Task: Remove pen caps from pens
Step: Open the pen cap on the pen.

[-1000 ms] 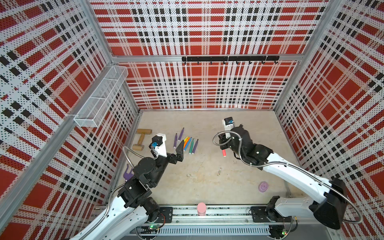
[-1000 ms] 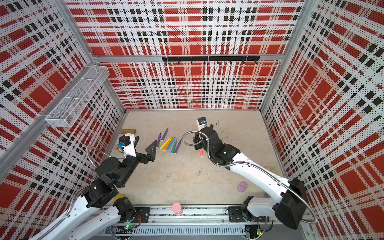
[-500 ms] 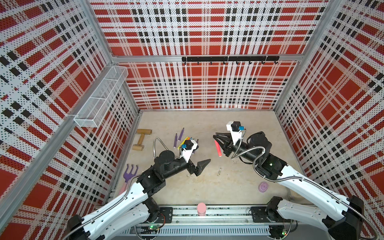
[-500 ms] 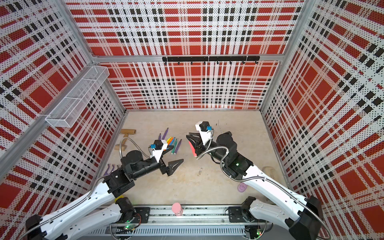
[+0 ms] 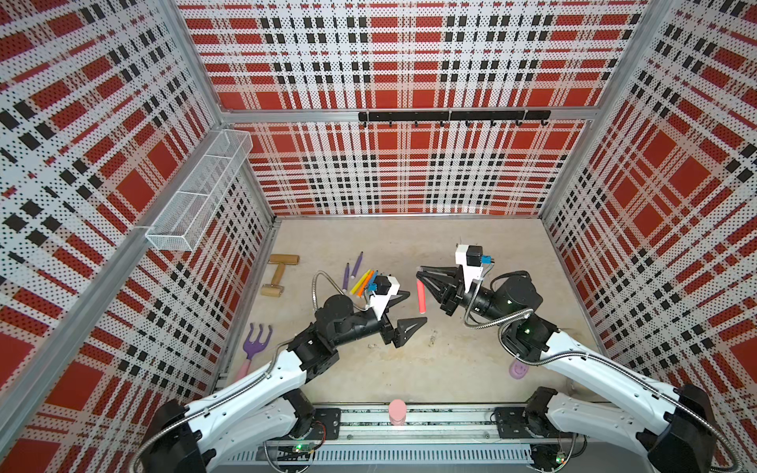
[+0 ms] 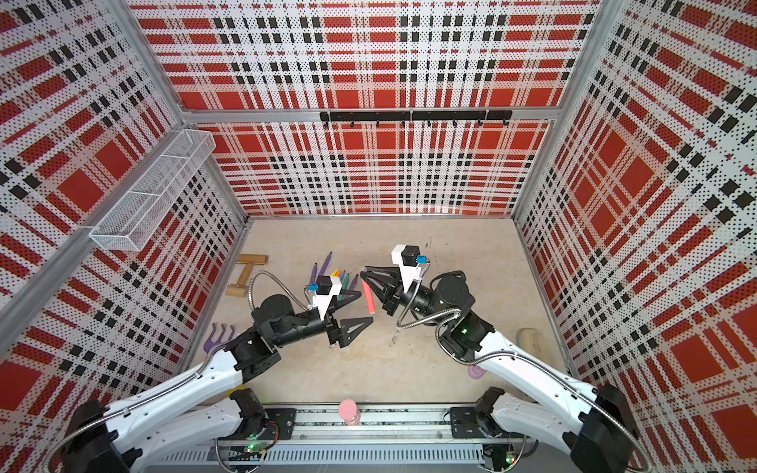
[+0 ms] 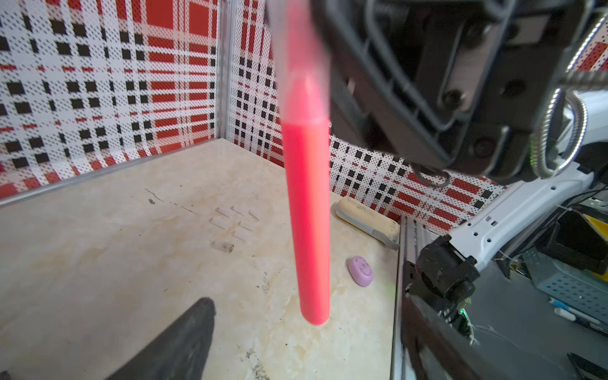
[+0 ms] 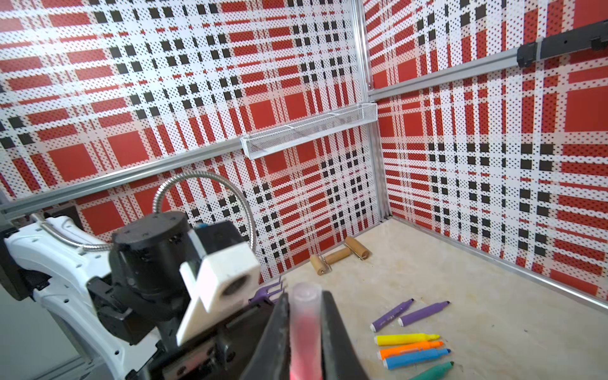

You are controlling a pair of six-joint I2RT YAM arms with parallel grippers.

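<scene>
Upper left of the frame: a white wire basket (image 5: 196,192) is mounted high up. Below it, along the left edge of the table (image 5: 409,368), a wooden roller (image 5: 278,273) and a purple garden fork (image 5: 256,340) lie flat.

Left of centre: seven loose pens (image 5: 360,278) lie in a fanned row on the table, two purple, then yellow, orange, blue, teal and another purple.

Bottom centre: a pink cylinder (image 5: 397,411) stands upright.

Centre: the left gripper (image 5: 417,306) is released, jaws spread wide, holding nothing. The pink-red pen (image 5: 421,295) hangs roughly upright at its fingertips, clear of the table. In the left wrist view the barrel sits between the spread fingers (image 7: 184,342), and no contact is evident.

Right of centre: the right gripper (image 5: 418,273) is clamped on the pen's upper end. Its fingers (image 8: 279,335) press either side of the pale translucent cap (image 8: 304,309), which sits on the pen.

Lower right: a lilac smiley disc (image 5: 518,370) lies beside the right arm. In the left wrist view, small loose caps (image 7: 222,246) lie clustered on the table behind the hanging pen.
</scene>
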